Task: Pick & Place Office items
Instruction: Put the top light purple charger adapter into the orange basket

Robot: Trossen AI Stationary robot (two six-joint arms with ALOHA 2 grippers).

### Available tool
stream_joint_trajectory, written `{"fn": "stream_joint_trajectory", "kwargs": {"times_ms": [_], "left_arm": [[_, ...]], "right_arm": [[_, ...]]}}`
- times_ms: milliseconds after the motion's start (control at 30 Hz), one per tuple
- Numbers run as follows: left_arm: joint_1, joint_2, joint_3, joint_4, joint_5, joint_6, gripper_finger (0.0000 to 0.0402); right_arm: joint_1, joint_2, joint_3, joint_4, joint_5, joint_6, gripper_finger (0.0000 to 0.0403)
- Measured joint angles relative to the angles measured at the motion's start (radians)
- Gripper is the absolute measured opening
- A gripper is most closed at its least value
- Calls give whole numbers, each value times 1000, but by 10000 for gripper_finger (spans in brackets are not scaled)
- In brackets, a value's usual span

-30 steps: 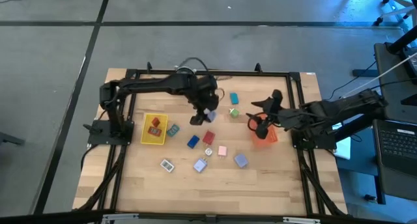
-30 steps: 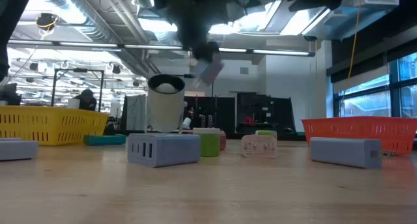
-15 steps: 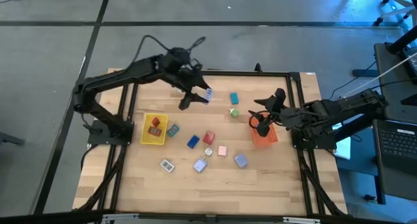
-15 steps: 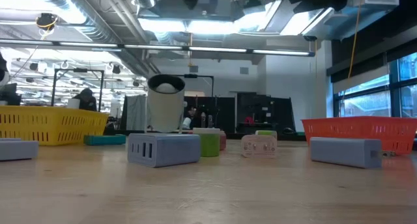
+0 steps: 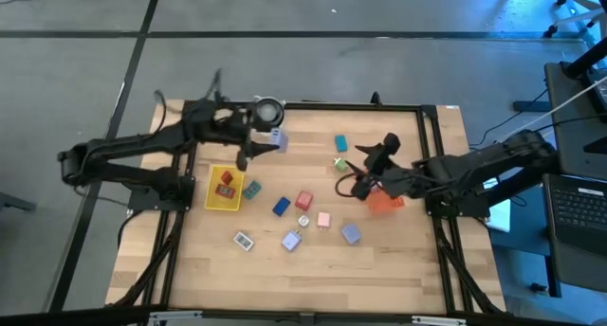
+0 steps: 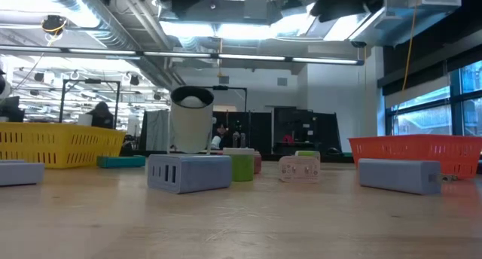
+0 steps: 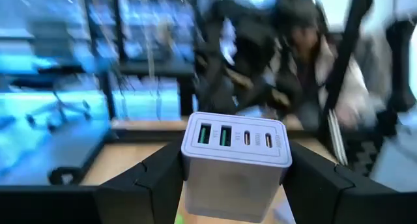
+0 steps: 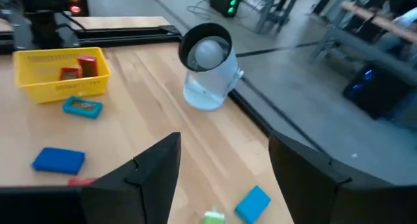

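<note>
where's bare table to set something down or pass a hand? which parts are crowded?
Free: the near strip of table below the white item, lavender charger and lavender block; also the near-left corner below the yellow tray. Crowded: the middle band from the yellow tray to the orange tray, and the far edge around the grey-white cylinder and left gripper.

This is a robotics lab in a large industrial hall. A wooden table [image 5: 313, 260] in a black metal frame [image 5: 432, 155] stands on a bare grey concrete floor [image 5: 313, 65] marked with dark lines. Level across the table, exposed ducts [image 6: 120, 22] and strip lights [image 6: 248, 57] run overhead, with dark equipment racks [image 6: 301, 131] far off and tall windows [image 6: 444, 101] at right. A laptop [image 5: 579, 208] sits at right.
</note>
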Motion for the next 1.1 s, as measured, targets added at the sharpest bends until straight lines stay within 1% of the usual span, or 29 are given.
{"fn": "stream_joint_trajectory", "kwargs": {"times_ms": [100, 167, 233, 333, 400, 433, 500, 567, 700, 767, 900, 1100], "left_arm": [[-16, -69, -179, 291, -61, -90, 211], [-34, -85, -285, 474, -88, -141, 211], [-52, -84, -378, 651, -154, -183, 211], [-89, -51, -474, 903, -220, -246, 211], [-120, -26, -522, 1010, -266, -283, 211], [-138, -12, -536, 1055, -305, -292, 211], [-174, 13, -552, 1104, -382, -303, 211], [-203, 37, -553, 1122, -428, -323, 211], [-246, 85, -551, 1178, -487, -331, 211], [-256, 103, -551, 1215, -497, -338, 211], [-259, 129, -550, 1253, -502, -366, 211], [-259, 157, -550, 1276, -517, -379, 211]], "right_arm": [[1, 61, 0, 84, 36, -51, 233], [2, 100, 0, 156, 41, -115, 233], [2, 134, 0, 254, 44, -191, 233], [2, 176, 0, 376, 66, -307, 233], [-1, 200, 0, 444, 89, -377, 233], [-4, 213, 0, 477, 101, -420, 233], [-6, 245, 0, 548, 116, -533, 233], [-8, 285, 0, 636, 136, -652, 233], [-11, 366, 0, 822, 170, -880, 233], [-16, 400, 0, 911, 172, -956, 233], [-30, 456, 31, 1050, 180, -1044, 233], [-55, 522, 119, 1058, 72, -1068, 233]]}}
